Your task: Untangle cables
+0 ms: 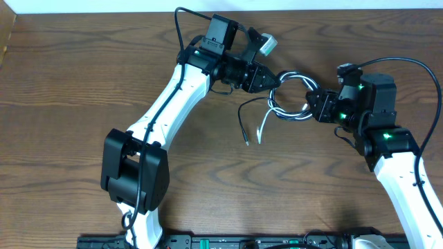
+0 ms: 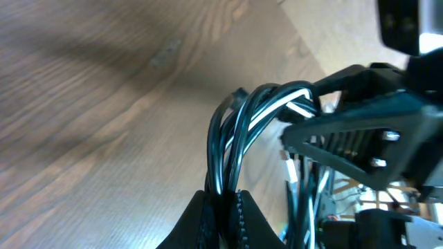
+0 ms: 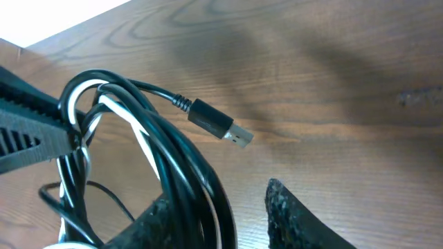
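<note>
well, the cables (image 2: 239, 131) are bunched in one loop between the two arms, over the far middle of the table (image 1: 83, 69). the left gripper (image 1: 268, 77) is shut tight on one side of the bunch, so both the black cord (image 3: 187, 173) and the white cord (image 2: 280, 97) are pinched in it together. the right gripper (image 1: 313, 104) is at the other side of the loop. its fingers (image 3: 291, 214) are apart, with bare wood showing between them, and it has hold of nothing. the bunch runs along the inside of one finger, though it is hard to tell if it sits right in the gap or just in front of it.

two loose ends, one black (image 1: 246, 138) and one white (image 1: 261, 135), trail down toward the robot. the black cord's plug (image 3: 221, 126) sticks out to the side of the loop.

the job in hand looks like getting a second hold so the loop can be pulled apart. to do it well, the right gripper should take only one colour, not the whole bunch. if it grabs both, pulling will just make the coil tighter. a good pick may be the black cord near its plug, since that bit is free of the rest. then pull slow and away from the left gripper, and stop if the white cord drags along with it.
</note>
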You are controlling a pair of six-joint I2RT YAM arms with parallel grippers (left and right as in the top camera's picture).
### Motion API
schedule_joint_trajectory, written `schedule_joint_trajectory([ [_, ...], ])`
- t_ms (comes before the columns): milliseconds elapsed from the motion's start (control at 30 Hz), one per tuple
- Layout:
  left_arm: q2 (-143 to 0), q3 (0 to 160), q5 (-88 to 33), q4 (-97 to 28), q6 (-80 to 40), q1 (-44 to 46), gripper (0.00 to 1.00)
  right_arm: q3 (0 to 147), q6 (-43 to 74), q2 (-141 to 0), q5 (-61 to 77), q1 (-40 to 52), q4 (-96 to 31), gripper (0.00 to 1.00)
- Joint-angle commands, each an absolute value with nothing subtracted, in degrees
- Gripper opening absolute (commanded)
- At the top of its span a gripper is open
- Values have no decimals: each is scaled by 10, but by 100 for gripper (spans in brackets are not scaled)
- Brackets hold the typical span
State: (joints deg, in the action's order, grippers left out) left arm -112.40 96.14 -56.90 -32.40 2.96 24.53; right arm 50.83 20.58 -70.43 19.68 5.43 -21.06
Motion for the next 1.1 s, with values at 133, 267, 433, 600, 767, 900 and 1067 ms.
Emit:
schedule_joint_trajectory([
  [133,-1124,967,-611,-317,27,246,7,513,205,-705,196,53,-229,29],
  [267,-1124,967,-611,-311,27,246,8,513,205,-705,183,53,-241,24],
  [433,-1124,967,-608,-310,27,246,7,513,193,-705,164,52,-229,10],
  [600,-1124,967,-609,-310,27,246,7,519,190,-696,164,43,-219,1],
  [767,-1124,967,-609,-310,27,246,7,522,190,-689,167,37,-230,1],
  [900,-1124,967,-611,-310,26,246,7,522,190,-695,167,37,-254,1],
  [1067,-1124,967,-611,-310,24,246,7,520,190,-712,171,38,-265,1],
])
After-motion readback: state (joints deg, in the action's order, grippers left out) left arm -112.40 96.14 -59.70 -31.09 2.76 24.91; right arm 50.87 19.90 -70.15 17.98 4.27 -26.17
